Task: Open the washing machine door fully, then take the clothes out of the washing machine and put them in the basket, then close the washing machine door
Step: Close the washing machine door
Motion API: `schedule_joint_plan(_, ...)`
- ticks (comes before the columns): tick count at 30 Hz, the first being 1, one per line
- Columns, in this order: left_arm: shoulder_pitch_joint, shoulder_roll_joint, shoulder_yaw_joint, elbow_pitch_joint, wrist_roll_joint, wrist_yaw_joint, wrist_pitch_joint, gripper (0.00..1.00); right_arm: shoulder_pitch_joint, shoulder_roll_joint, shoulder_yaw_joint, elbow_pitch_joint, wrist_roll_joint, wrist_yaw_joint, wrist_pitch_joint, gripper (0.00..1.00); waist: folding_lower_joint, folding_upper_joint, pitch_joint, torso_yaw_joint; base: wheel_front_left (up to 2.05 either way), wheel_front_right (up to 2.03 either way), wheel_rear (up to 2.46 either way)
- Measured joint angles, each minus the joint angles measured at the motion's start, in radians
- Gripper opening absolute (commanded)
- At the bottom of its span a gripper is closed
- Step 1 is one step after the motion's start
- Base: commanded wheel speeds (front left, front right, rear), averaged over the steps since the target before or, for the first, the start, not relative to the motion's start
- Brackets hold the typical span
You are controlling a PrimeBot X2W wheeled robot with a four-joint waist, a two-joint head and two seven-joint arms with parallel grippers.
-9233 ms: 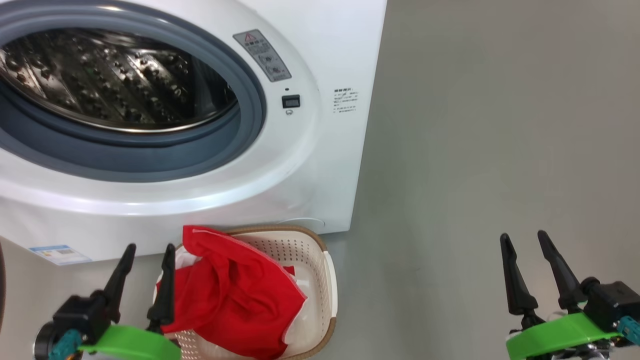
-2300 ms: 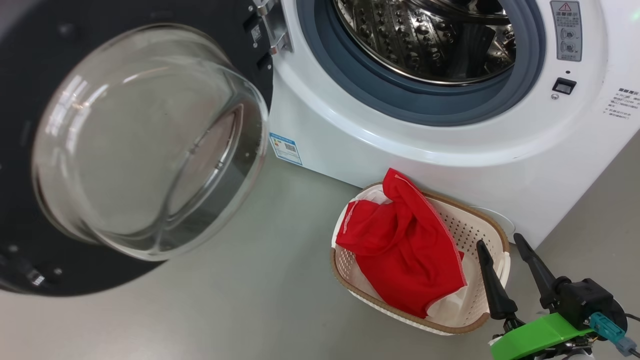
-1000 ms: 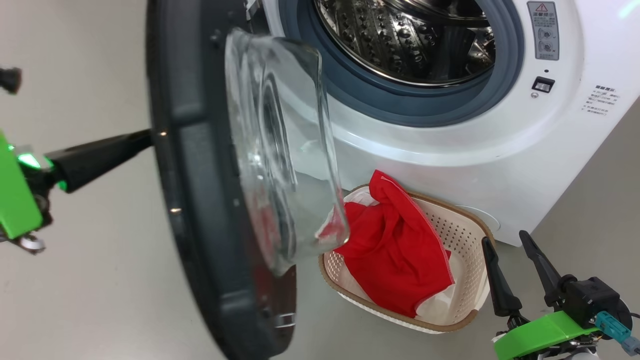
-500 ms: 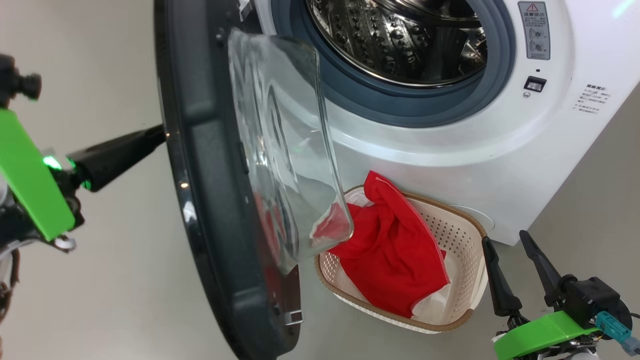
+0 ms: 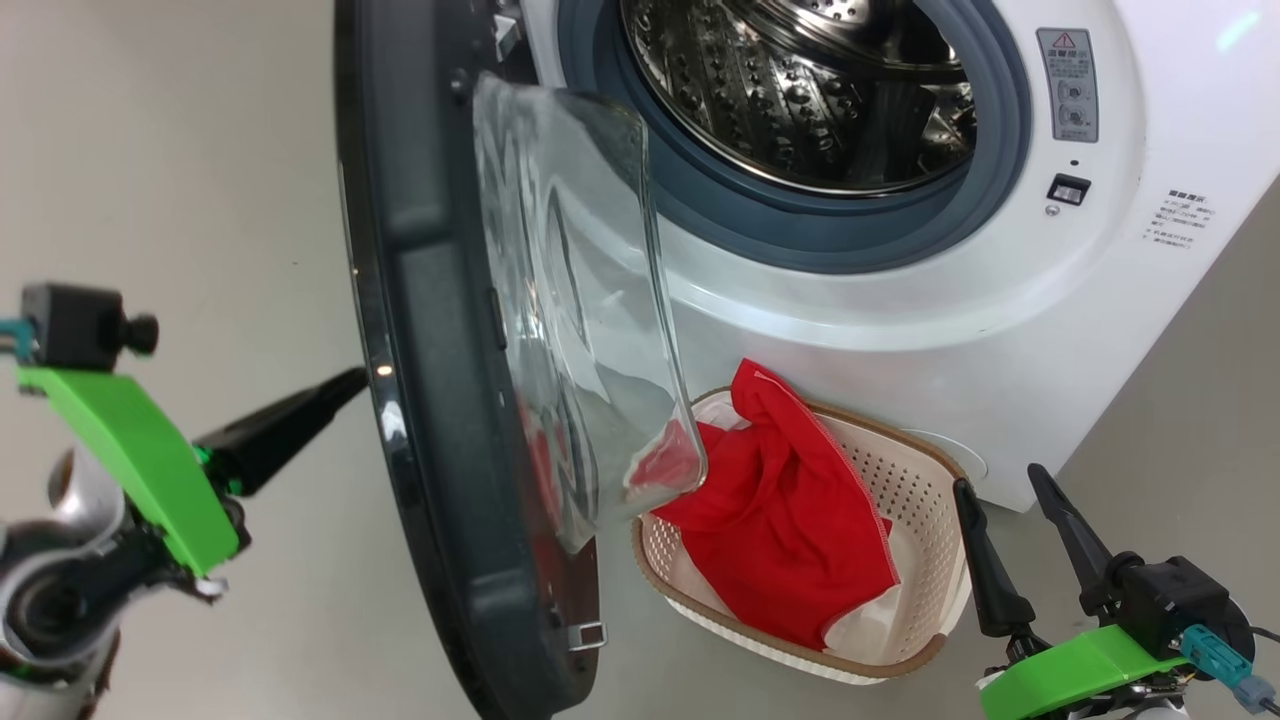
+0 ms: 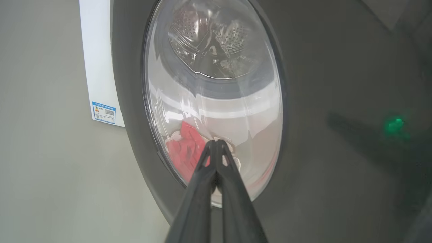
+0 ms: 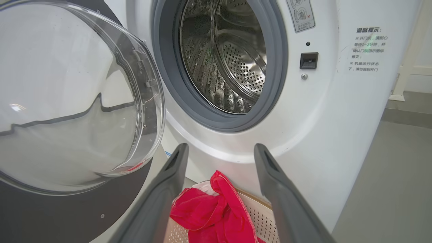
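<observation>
Now the washing machine door (image 5: 430, 400) has swung half shut, closing underway; left gripper (image 6: 216, 143) behind it clenched empty, right gripper (image 5: 997, 478) released.

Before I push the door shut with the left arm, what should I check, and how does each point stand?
1. The drum is empty: ok, bare steel where it shows.
2. The clothes are in the basket: ok, the red heap lies inside.
3. The grey rubber ring is free of fabric: ok.
4. The left gripper is shut, on the outer side of the washing machine door: ok; contact cannot tell.
5. The right gripper is out of the opening: ok, open, low beside the basket.
6. The door's swing clears the basket: cannot tell.
</observation>
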Motion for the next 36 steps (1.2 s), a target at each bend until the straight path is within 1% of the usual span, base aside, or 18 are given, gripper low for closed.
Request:
schedule_joint_plan(8,0.077,0.000,-0.028,0.057,-0.030,-0.001,-0.137,0.00,0.003,0.000,0.001,0.000,0.001,0.000,0.000,1.00,0.0000,0.0000,-0.008,0.006,0.00,0.00,0.00)
schedule_joint_plan(18,0.176,-0.029,-0.047,0.132,-0.061,-0.001,-0.301,0.00,0.011,0.001,0.000,0.000,0.002,0.000,0.000,1.00,0.0000,0.0000,-0.016,0.007,0.00,0.00,0.00)
schedule_joint_plan(26,0.213,-0.058,-0.056,0.187,-0.097,-0.001,-0.407,0.00,0.025,0.003,-0.001,-0.001,0.002,0.000,0.000,1.00,0.0000,0.0001,-0.020,0.004,0.00,0.00,0.00)
schedule_joint_plan(36,0.245,-0.080,-0.073,0.234,-0.100,-0.001,-0.542,0.00,0.026,0.005,-0.006,-0.001,0.008,0.000,0.000,1.00,0.0000,0.0001,-0.028,-0.002,0.00,0.00,0.00)
